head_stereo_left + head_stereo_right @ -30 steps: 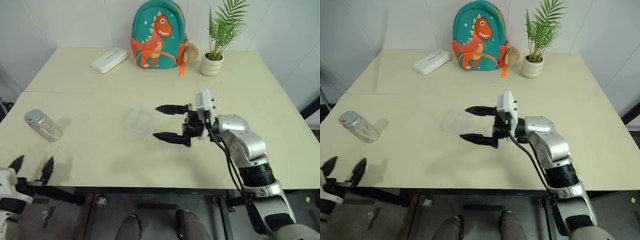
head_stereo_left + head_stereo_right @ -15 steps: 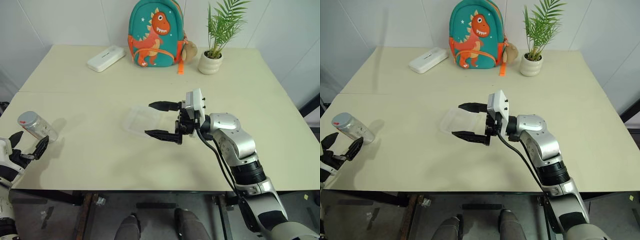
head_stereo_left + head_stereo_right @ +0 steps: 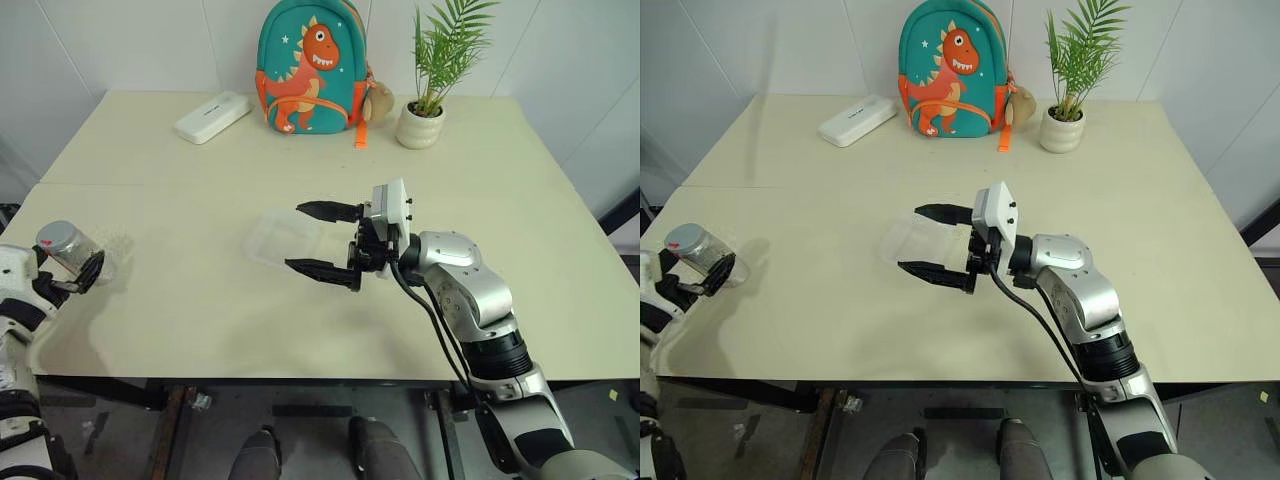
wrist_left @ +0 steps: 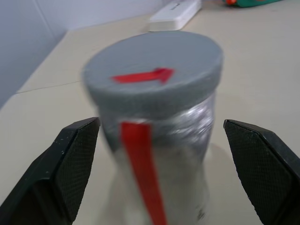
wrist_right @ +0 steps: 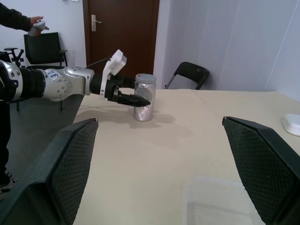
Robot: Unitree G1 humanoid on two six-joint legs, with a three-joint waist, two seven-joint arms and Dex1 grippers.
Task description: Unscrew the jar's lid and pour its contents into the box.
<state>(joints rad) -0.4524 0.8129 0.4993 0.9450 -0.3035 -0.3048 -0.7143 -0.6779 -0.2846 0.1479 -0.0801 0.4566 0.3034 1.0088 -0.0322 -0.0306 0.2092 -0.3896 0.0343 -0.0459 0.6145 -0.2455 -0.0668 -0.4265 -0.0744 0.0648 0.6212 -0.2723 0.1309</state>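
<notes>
Left eye view: my left gripper (image 3: 88,272) has come forward to the jar (image 3: 65,245) at the table's (image 3: 200,310) left edge, fingers spread. Left wrist view: lid (image 4: 152,75) on, jar between them, seemingly untouched. Right gripper (image 3: 930,242) waits open over the box (image 3: 912,240).

Left hand (image 5: 136,99) spread around upright jar (image 5: 144,97) — clear box (image 5: 220,204) nearer, empty.

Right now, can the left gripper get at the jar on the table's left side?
Probably yes. The left gripper is open with the upright jar between its fingers, lid still on, and nothing in the way.
</notes>
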